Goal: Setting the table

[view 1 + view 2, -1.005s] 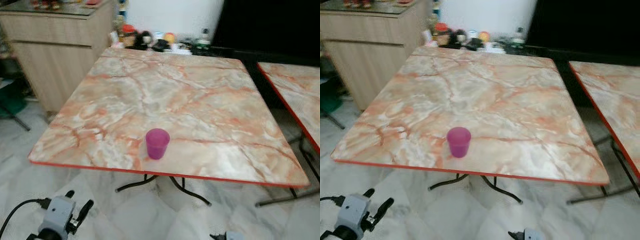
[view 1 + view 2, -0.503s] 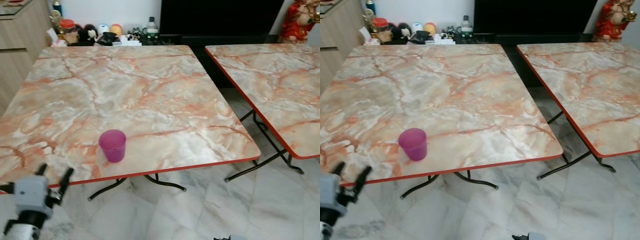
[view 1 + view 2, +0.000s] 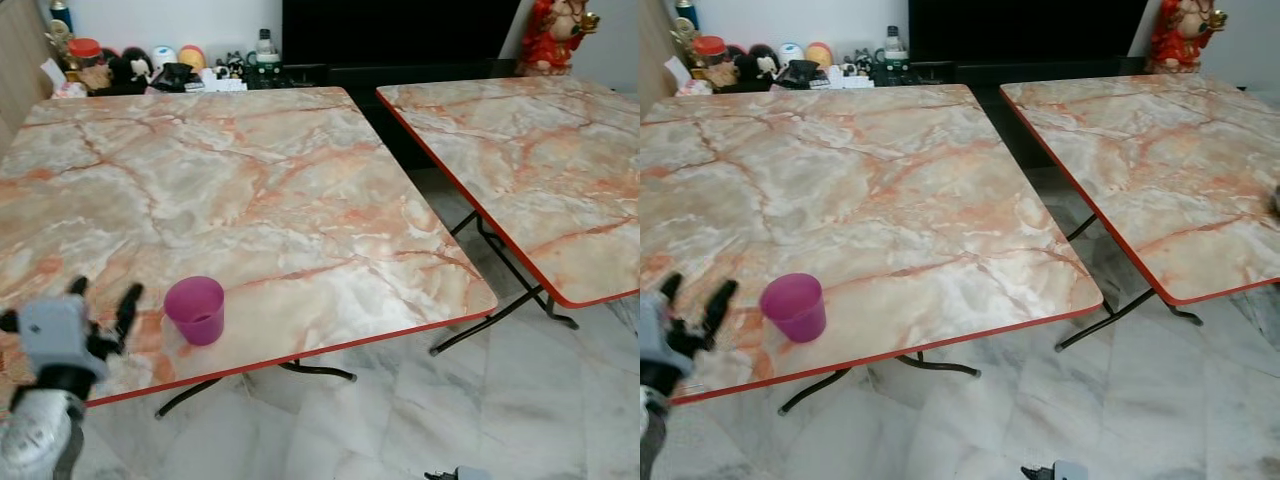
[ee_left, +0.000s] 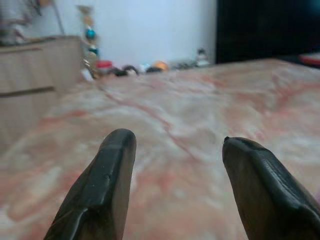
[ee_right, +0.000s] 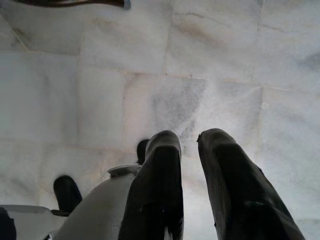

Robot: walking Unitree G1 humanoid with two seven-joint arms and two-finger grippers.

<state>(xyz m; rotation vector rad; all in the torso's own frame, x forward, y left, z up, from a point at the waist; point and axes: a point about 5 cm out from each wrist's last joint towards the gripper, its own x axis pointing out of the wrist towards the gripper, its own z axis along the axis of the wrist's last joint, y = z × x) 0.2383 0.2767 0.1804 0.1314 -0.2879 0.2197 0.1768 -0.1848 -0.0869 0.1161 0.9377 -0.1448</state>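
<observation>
A translucent magenta plastic cup (image 3: 195, 309) stands near the marble-patterned tabletop's (image 3: 250, 190) front edge. The left gripper (image 3: 100, 305) hovers just beside it, fingers spread wide. The right gripper (image 5: 189, 145) hangs over the floor, fingers narrowly parted.

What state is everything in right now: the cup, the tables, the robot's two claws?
Purple cup: upright on the near table, free, contents not visible.
Near table: standing.
Second table: standing.
Left gripper: open, beside the cup, not touching.
Right gripper: hanging over the floor, fingers slightly apart.
</observation>
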